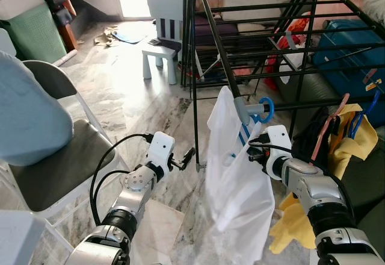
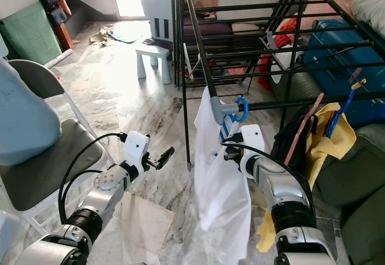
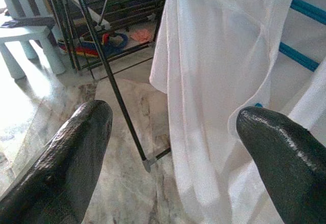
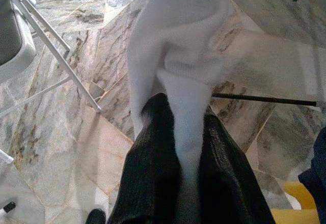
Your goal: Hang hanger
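Observation:
A white shirt hangs on a blue hanger, whose hook sits over a front bar of the black drying rack. The hanger's blue bars show through the cloth. My right gripper is at the shirt's right side, just below the hook. In the right wrist view this gripper is shut on a fold of the white shirt. My left gripper is held open to the left of the shirt, apart from it. The left wrist view has its two fingertips wide apart before the shirt.
A grey folding chair with a pale blue cloth stands at the left. A white child's chair is farther back. Yellow cloth, a black bag and a blue suitcase crowd the right. Marble floor lies between the chairs and the rack.

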Available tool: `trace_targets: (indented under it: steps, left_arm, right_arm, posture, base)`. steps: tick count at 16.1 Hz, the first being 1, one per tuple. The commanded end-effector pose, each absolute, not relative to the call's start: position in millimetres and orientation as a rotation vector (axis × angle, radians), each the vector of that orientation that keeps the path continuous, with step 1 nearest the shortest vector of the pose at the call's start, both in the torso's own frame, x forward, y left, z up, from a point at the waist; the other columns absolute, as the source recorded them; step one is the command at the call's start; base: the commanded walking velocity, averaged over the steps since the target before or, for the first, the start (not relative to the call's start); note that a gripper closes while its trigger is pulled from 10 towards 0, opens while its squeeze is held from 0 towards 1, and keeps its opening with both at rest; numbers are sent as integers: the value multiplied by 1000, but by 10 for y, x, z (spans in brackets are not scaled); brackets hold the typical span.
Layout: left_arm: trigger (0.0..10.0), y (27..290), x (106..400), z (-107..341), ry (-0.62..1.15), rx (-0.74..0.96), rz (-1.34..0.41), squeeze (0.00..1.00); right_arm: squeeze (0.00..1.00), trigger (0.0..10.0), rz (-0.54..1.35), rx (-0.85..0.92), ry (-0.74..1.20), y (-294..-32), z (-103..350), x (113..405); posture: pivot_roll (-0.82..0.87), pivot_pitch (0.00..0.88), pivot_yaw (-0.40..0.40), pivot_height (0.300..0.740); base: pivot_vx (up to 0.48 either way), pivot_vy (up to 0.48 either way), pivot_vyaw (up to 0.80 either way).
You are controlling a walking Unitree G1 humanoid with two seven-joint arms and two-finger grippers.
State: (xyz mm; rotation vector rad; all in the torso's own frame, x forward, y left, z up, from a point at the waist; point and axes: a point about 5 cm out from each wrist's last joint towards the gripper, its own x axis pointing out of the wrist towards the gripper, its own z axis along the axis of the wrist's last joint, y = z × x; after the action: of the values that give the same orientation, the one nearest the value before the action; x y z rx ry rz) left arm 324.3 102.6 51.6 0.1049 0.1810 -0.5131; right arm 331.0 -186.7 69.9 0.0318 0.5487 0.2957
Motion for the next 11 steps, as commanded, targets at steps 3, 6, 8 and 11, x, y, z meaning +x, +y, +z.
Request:
trace_targets:
  steps: [3, 6, 8, 11]
  left_arm:
    - [10000, 1057, 3252, 529, 184, 111, -510, 0]
    - [10000, 1020, 3261, 541, 185, 113, -518, 0]
    - [10000, 999, 3277, 552, 189, 122, -504, 0]
    - [10000, 992, 3277, 548, 195, 123, -507, 0]
  right_arm:
    - [1000, 10000, 267, 71, 561, -1904, 588, 3256]
    - [1000, 10000, 221, 64, 494, -1968, 630, 3240]
    - [1000, 10000, 146, 66, 413, -2008, 666, 3082]
    - [1000, 10000, 123, 41, 384, -1993, 661, 2938]
  posture:
    - [4, 0, 8, 740]
    - [-10, 0, 20, 740]
    - [-23, 0, 30, 740]
    - [-45, 0, 44, 740]
  base:
    - [0, 0, 0]
    - [0, 0, 0]
    - [0, 0, 0]
    - [0, 0, 0]
